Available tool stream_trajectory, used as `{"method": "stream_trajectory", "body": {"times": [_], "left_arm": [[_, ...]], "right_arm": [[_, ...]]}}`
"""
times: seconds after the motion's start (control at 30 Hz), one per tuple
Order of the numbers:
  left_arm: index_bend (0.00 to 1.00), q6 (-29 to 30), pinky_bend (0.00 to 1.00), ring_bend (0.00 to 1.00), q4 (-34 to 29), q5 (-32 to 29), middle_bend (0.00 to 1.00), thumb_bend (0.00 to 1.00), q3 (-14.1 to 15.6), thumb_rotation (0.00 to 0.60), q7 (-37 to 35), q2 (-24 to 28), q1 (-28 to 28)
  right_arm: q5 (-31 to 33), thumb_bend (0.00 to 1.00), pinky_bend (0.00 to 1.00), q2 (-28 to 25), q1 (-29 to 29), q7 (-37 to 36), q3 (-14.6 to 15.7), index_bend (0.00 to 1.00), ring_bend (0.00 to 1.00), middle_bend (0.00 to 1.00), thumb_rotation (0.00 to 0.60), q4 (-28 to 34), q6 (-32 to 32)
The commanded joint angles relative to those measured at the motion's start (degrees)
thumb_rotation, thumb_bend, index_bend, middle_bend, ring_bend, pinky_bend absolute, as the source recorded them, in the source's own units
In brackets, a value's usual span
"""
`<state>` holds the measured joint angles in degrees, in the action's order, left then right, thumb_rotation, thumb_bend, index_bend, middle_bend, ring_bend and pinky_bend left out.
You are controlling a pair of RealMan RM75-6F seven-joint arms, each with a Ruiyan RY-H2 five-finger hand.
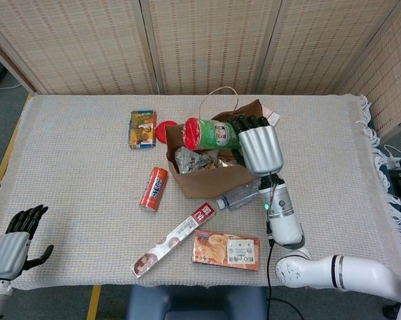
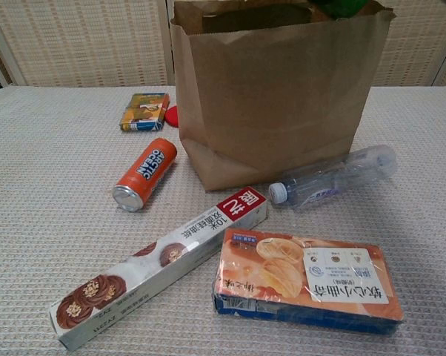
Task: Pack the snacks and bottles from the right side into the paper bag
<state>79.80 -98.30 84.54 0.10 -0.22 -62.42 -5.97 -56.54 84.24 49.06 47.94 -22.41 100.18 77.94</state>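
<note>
Head view shows us the right hand above the open mouth of the paper bag, grasping a green canister with a red lid. We see the canister lying roughly level across the bag's opening, its red end pointing toward the left side of the worktop. Inside the bag we can make out a silvery snack packet.

Just beside the bag's front right corner lies a clear water bottle on its side, cap toward the left. An orange can lies on its side to the left of the bag, apart from it. In front of the bag we find a long biscuit box set diagonally, and just to the right of it a flat orange cracker pack. Behind the bag's left corner sit a small blue and yellow box and a red disc, touching each other.

Our left hand rests at the front left edge of the worktop, released, fingers apart and holding nothing.
</note>
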Motion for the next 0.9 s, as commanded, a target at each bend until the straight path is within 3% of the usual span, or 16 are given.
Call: {"method": "stream_trajectory", "body": {"times": [0.03, 0.1, 0.17, 0.23, 0.43, 0.63, 0.9], "left_arm": [[0.0, -0.01, 0.02, 0.0, 0.08, 0.18, 0.0, 0.34, 0.07, 0.6, -0.1, 0.04, -0.02], [0.0, -0.03, 0.02, 0.0, 0.09, 0.26, 0.0, 0.34, 0.11, 0.6, -0.16, 0.06, -0.03], [0.0, 0.02, 0.02, 0.0, 0.08, 0.32, 0.0, 0.34, 0.13, 0.6, -0.16, 0.07, -0.02], [0.0, 0.15, 0.02, 0.0, 0.04, 0.39, 0.0, 0.34, 0.12, 0.6, -0.13, 0.08, 0.02], [0.0, 0.32, 0.02, 0.0, 0.03, 0.4, 0.0, 0.34, 0.12, 0.6, 0.17, -0.02, 0.09], [0.0, 0.5, 0.02, 0.0, -0.05, 0.34, 0.0, 0.34, 0.06, 0.6, 0.65, -0.14, 0.14], [0.0, 0.56, 0.02, 0.0, -0.13, -0.16, 0.0, 0.34, -0.02, 0.6, 1.11, -0.18, 0.28]], "right_arm": [[2.55, 0.45, 0.64, 2.29, 1.0, 0.92, 1.7, 0.41, 0.5, 0.56, 0.6, -1.37, -1.5], [3.76, 0.35, 0.54, 2.48, 1.04, 1.55, 1.81, 0.25, 0.36, 0.45, 0.6, -0.8, -1.64], [5.44, 0.24, 0.39, 2.17, 1.15, 2.58, 1.4, 0.06, 0.18, 0.28, 0.6, 0.65, -1.48], [5.77, 0.19, 0.3, 1.65, 1.11, 2.49, 0.5, 0.0, 0.1, 0.18, 0.6, 1.99, -0.55], [4.94, 0.17, 0.26, -1.52, -0.41, -0.31, -1.72, 0.0, 0.07, 0.12, 0.6, 6.16, 2.03], [5.53, 0.15, 0.25, -6.01, -3.14, -2.38, -1.68, 0.0, 0.07, 0.12, 0.6, 10.11, 2.89], [-3.46, 0.15, 0.25, -18.12, -12.82, -18.3, 1.24, 0.0, 0.07, 0.12, 0.6, 19.1, 2.02]]}}
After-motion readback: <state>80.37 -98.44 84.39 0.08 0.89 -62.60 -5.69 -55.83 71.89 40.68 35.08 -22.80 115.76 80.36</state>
